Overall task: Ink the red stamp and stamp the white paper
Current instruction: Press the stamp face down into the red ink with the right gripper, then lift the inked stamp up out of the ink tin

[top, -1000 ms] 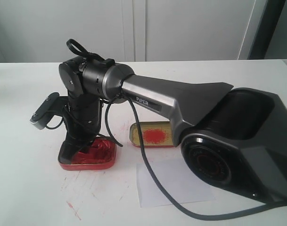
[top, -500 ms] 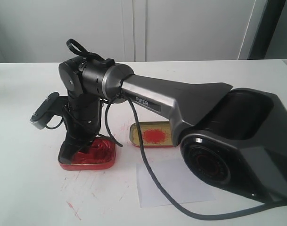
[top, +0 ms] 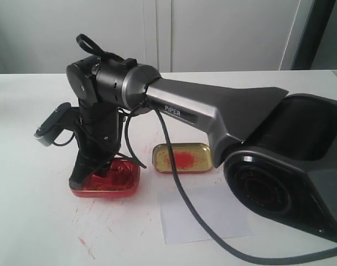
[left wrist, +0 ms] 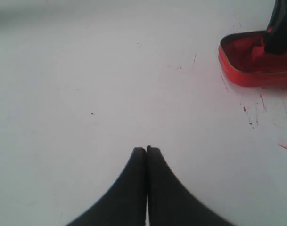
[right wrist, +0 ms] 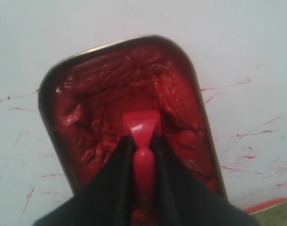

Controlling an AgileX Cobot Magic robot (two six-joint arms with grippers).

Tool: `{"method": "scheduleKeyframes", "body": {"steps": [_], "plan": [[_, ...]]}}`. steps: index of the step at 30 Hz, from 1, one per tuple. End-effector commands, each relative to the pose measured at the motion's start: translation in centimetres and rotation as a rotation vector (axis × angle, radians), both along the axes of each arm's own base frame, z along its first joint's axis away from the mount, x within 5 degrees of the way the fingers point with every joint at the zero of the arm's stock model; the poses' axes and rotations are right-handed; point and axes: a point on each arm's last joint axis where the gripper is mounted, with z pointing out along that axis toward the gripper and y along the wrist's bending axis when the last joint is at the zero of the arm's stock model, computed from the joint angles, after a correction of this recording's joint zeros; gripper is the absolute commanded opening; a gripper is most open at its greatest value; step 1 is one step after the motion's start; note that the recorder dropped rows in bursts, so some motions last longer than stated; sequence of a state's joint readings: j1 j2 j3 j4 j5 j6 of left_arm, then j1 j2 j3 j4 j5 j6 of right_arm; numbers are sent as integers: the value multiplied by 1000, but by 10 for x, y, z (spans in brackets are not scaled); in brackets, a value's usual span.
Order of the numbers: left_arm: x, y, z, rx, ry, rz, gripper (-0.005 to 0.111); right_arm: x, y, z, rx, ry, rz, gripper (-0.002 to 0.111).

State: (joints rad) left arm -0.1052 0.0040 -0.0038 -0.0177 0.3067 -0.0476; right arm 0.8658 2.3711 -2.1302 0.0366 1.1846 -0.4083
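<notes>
The right gripper (right wrist: 142,141) is clamping the red stamp (right wrist: 142,126) by its handle, block down inside the red tin (top: 104,192) of lumpy paste, while the left gripper (left wrist: 146,150) is hovering with jaws closed on nothing over the table (left wrist: 86,70) and the white paper (top: 176,224) is lying just beside the gold tin (top: 204,158).

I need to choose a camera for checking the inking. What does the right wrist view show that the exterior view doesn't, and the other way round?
Only the right wrist view: the red stamp, gripped by its handle in the right gripper, base down at the lumpy paste. In the exterior view the gripper hides the stamp. Only the exterior view: the white paper and part of the arm. Both: the red tin and the gold tin, though the wrist view catches just a corner of the gold one.
</notes>
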Motion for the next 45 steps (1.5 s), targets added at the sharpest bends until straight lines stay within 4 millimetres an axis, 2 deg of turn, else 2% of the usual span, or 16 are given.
{"method": "scheduleKeyframes", "body": {"steps": [1, 5, 10, 14, 23, 33, 45], "plan": [[0, 0, -1, -7, -1, 2, 0, 0, 1, 20, 63, -42, -21, 0], [0, 0, -1, -7, -1, 2, 0, 4, 0, 3, 69, 16, -45, 0], [0, 0, -1, -7, -1, 2, 0, 22, -9, -10, 184, 151, -131, 0], [0, 0, -1, -7, -1, 2, 0, 28, -16, -24, 173, 216, -148, 0], [0, 0, -1, -7, -1, 2, 0, 29, -15, -23, 195, 224, -138, 0], [0, 0, -1, -7, -1, 2, 0, 32, -19, -10, 224, 221, -148, 0], [0, 0, -1, -7, -1, 2, 0, 28, -25, 19, 252, 201, -151, 0]]}}
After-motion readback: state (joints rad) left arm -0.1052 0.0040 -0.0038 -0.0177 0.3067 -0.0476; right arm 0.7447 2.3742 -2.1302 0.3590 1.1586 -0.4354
